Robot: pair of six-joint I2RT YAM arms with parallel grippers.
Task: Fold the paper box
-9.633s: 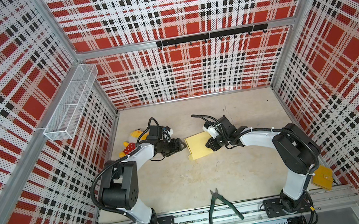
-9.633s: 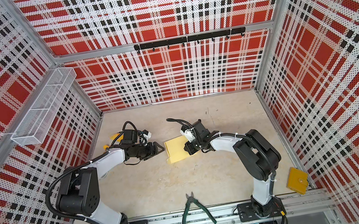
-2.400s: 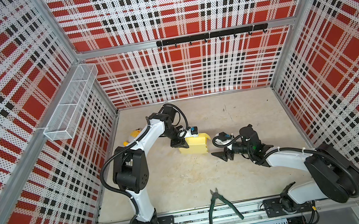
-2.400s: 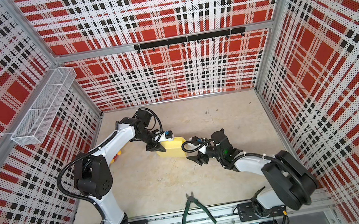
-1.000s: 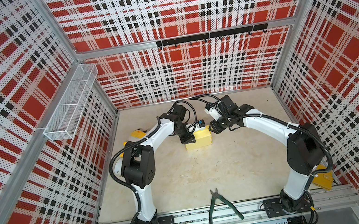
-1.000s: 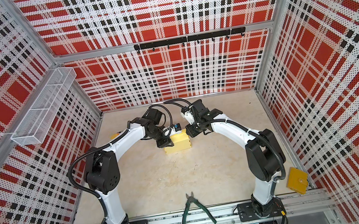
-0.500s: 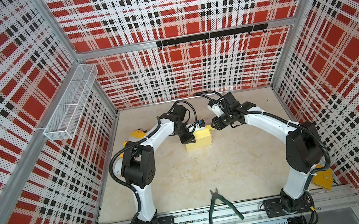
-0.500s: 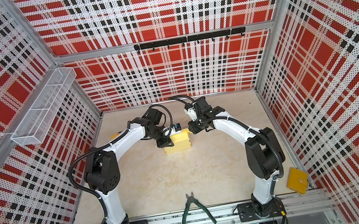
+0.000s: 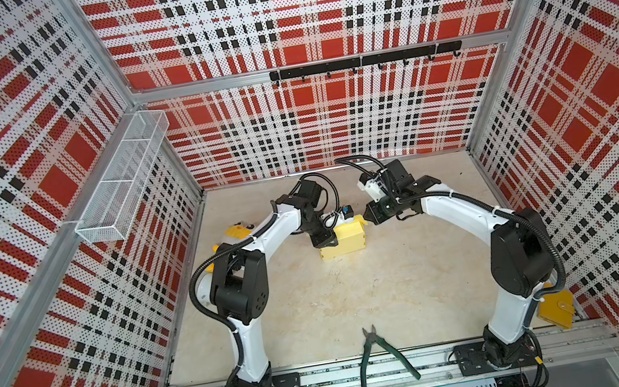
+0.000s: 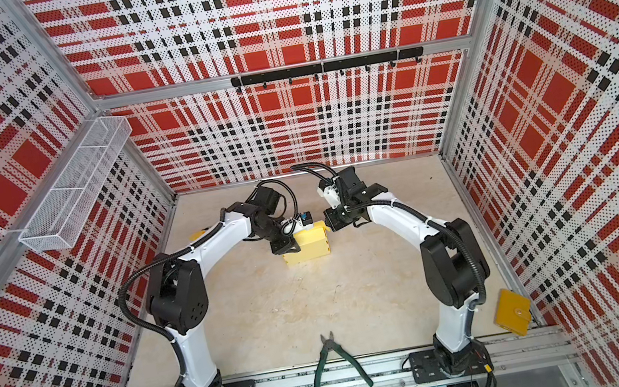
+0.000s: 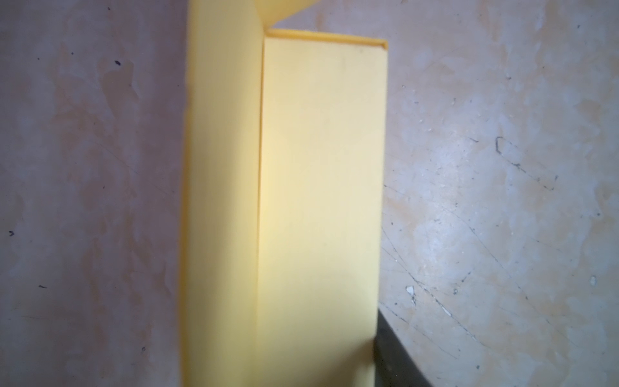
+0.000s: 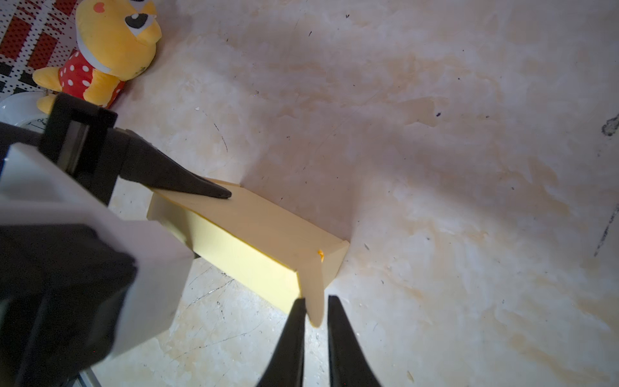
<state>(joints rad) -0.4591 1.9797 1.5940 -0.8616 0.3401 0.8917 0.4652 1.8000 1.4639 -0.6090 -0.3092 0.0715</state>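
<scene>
In both top views the paper box (image 9: 345, 241) is held above mid-table, left gripper (image 9: 325, 239) clamping its 9 o'clock end, right gripper (image 9: 365, 217) at 2 o'clock; left wrist shows walls folded; right wrist shows fingers (image 12: 294, 335) straddling the end flap (image 12: 313, 291), pinch unclear, so it's the closing step and the next move needs a tuck inward.

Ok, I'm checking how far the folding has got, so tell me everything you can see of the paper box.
The paper box is plain pale yellow thin cardboard, folded into a long rectangular block held above the beige table. One end flap sticks out unfolded, its tip between the right gripper's nearly closed fingers. The left gripper clamps the opposite end, one finger across its top face.
</scene>
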